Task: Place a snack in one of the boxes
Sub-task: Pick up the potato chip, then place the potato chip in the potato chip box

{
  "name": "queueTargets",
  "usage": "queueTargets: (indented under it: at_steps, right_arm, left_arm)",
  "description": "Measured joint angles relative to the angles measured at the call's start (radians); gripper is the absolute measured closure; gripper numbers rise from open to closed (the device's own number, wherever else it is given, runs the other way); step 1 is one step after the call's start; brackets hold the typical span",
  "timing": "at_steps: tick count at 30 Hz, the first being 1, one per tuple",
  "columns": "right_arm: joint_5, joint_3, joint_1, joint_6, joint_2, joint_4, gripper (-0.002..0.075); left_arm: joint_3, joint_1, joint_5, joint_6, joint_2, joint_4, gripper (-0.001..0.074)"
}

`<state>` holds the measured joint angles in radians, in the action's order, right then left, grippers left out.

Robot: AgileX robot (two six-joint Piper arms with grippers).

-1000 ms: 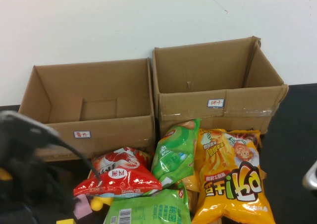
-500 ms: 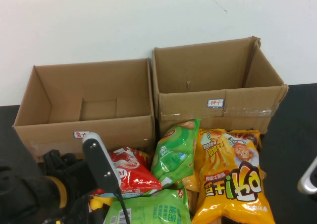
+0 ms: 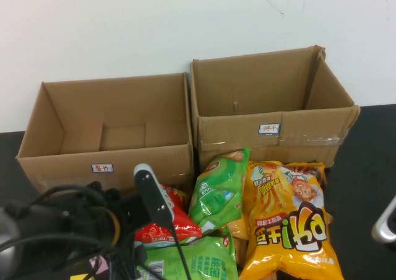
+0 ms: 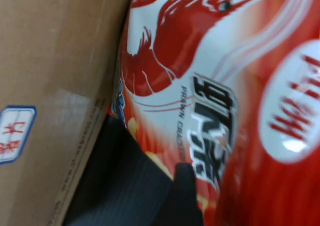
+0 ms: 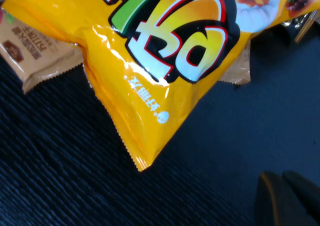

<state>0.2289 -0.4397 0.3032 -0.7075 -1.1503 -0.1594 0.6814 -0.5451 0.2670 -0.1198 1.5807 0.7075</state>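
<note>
The left gripper (image 3: 139, 221) hangs low over the near-left part of the snack pile, its arm and cables covering much of the red prawn-cracker bag (image 3: 167, 224). In the left wrist view that red bag (image 4: 220, 96) fills the right part of the frame, with one dark fingertip (image 4: 185, 196) at its lower edge beside a strip of dark table (image 4: 125, 186); whether the pincer is spread or closed I cannot tell, and nothing shows it holding the bag yet.

The step in hand looks like the approach to grasp this red bag. To do it well, the fingers should straddle a puffed edge or the crimped seal, not press flat on the middle, since a slick, air-filled bag is likely to slide out. The bag lies just in front of the left box (image 3: 105, 137), near its front wall (image 4: 45, 86), so the lift needs to clear that wall before moving over the opening.

Right of the red bag lie a green bag (image 3: 219, 190) and a large yellow bag (image 3: 291, 224); a second green bag (image 3: 198, 261) sits nearer the camera. The right gripper (image 3: 387, 221) is parked to the right of the yellow bag (image 5: 165, 51), its fingers (image 5: 287, 196) seemingly closed together on nothing. Farthest back, the right box (image 3: 272, 128) stands beside the left box.
</note>
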Motion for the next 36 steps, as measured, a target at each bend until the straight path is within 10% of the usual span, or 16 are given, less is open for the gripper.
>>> queueTargets:
  at_steps: [12,25,36]
  right_arm:
    - [0.009,0.000,0.000,0.000,0.000,-0.021,0.0727]
    - [0.009,0.000,0.000,0.000,0.000,-0.031,0.0727]
    - [0.009,0.000,0.000,0.000,0.000,-0.040,0.0727]
  left_arm:
    - [0.085,0.000,0.109,-0.081,0.062,-0.025,0.0668]
    - [0.169,0.000,0.262,-0.092,-0.051,-0.146,0.0716]
    - [0.440,0.000,0.410,-0.066,-0.310,-0.595,0.0720]
